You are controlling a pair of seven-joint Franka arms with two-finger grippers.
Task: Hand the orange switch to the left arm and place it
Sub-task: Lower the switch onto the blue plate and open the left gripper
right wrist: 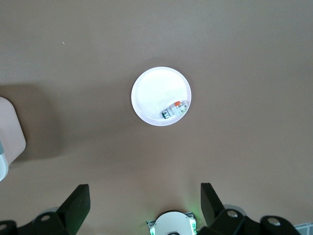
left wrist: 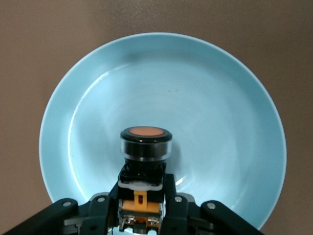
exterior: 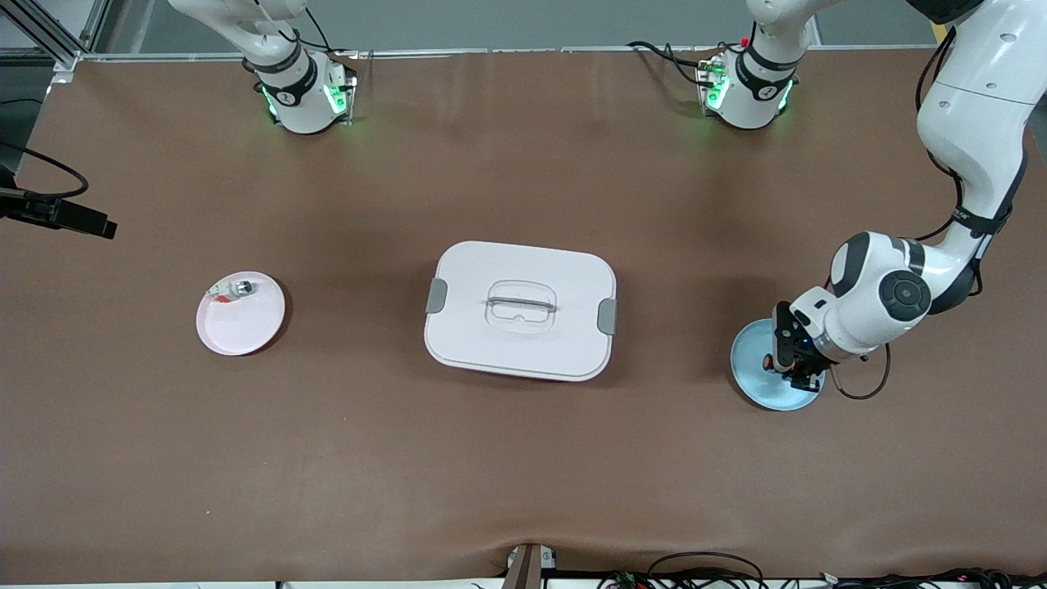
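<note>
The orange switch [left wrist: 145,142], black-bodied with a round orange cap, is clamped between the fingers of my left gripper [left wrist: 143,193]. That gripper [exterior: 797,368] is shut on the switch [exterior: 769,361] over the light blue plate [exterior: 752,380] at the left arm's end of the table. I cannot tell whether the switch touches the plate [left wrist: 195,88]. The white box [exterior: 519,311] with grey latches lies mid-table. My right gripper [right wrist: 144,205] hangs open and empty high over the right arm's end of the table. It is at the left edge of the front view.
A white plate [exterior: 245,327] near the right arm's end holds a small silver-and-white part [exterior: 233,289]; the right wrist view shows that plate [right wrist: 156,90], the part [right wrist: 174,110] and a box corner [right wrist: 10,132]. Both arm bases stand along the table's far edge.
</note>
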